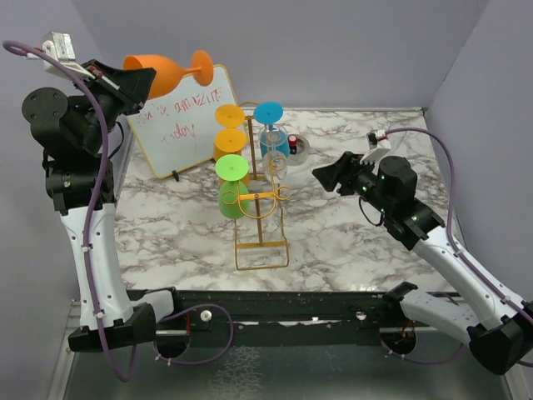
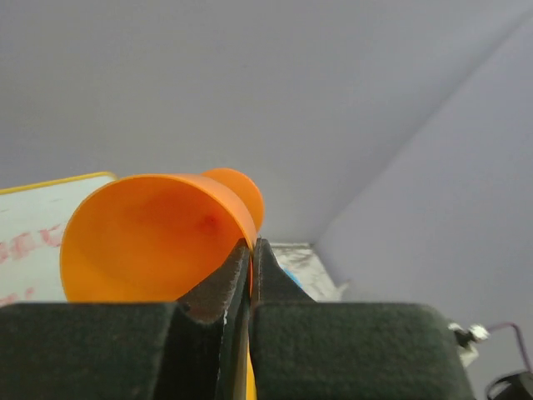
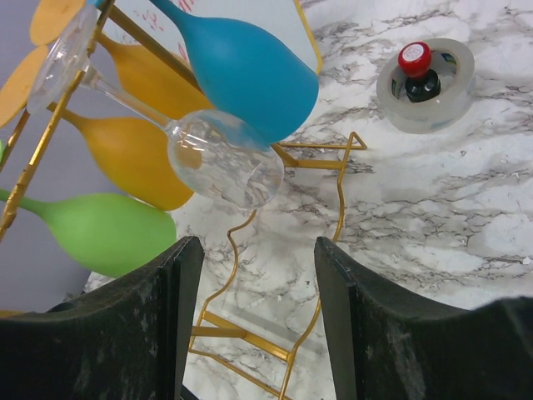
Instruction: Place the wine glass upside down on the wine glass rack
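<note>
Now clamped tight on the bowl's rim by the left gripper [image 1: 135, 79]: orange wine glass [image 1: 165, 72], high above the tabletop's [image 1: 350, 242] left rear, lying roughly level, mouth leftward, foot rightward toward the rack [image 1: 256, 221]. Spread wide, holding nothing, just right of the rack: right gripper [image 1: 325, 177].

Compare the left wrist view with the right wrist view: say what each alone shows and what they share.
Left wrist only: an orange plastic wine glass, its rim pinched in the shut left tool.
Right wrist only: the gold wire glass rack with a blue wine glass, green wine glass and clear wine glass hanging upside down, a clear tape roll, and the open right tool.
Both: the yellow-framed whiteboard with red writing.
</note>
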Robot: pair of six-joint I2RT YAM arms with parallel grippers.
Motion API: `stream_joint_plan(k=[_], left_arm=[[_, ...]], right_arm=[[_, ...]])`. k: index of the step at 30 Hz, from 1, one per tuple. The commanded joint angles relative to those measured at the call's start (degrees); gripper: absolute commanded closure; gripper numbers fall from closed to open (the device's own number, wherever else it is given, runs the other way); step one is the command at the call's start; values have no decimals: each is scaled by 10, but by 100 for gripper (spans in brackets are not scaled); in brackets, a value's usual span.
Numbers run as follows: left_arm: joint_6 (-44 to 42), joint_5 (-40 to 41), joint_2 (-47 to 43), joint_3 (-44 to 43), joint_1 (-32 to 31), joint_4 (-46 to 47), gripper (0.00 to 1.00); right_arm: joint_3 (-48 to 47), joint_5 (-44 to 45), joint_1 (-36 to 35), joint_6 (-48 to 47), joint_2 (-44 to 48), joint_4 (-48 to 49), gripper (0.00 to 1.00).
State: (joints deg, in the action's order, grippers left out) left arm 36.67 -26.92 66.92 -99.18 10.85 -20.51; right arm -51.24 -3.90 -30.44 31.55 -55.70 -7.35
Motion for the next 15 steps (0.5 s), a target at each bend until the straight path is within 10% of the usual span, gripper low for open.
stream_joint_plan(k=[1, 4, 15], left_arm=[[211, -175, 7, 54, -1, 270, 100], [318, -199, 16, 78, -8, 385, 100], [294, -71, 56, 87, -203, 387, 100]], right_arm=[[-21, 3, -2, 8, 22, 1, 39], [-15, 3, -2, 19, 36, 26, 39], [32, -2, -2, 64, 95, 166, 36]])
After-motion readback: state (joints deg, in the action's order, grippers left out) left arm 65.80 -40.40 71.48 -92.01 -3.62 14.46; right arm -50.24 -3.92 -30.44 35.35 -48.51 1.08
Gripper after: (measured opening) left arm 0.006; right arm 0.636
